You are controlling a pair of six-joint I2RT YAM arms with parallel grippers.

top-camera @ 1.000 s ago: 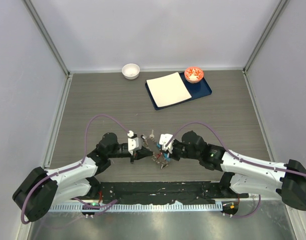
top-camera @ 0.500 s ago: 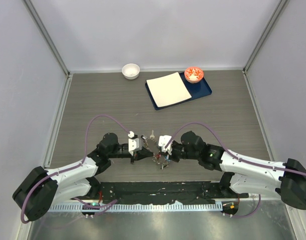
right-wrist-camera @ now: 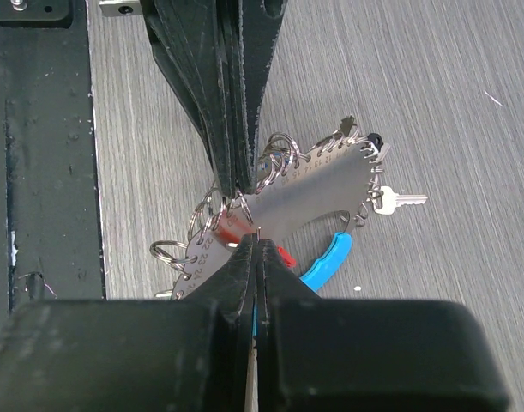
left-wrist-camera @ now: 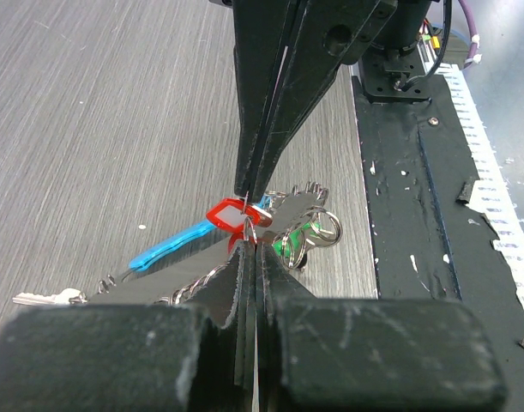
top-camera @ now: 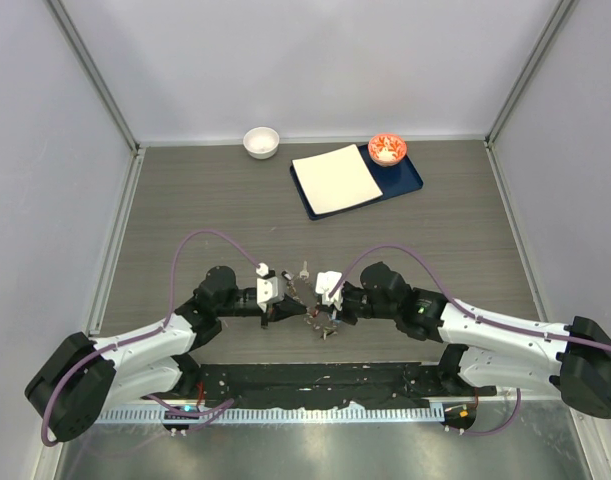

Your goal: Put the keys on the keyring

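Left fingers (top-camera: 282, 300) and right fingers (top-camera: 326, 305) meet at the keys (top-camera: 318, 321).

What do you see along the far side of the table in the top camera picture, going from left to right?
white bowl → white square sheet → red bowl

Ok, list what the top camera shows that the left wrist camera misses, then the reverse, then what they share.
Top camera only: the white bowl, the red bowl and the blue tray with a white sheet on it.
Left wrist only: the red key head, a green key head and the blue plastic strip, all clear up close.
Both: the left gripper and right gripper, shut, tip to tip over the key bundle.
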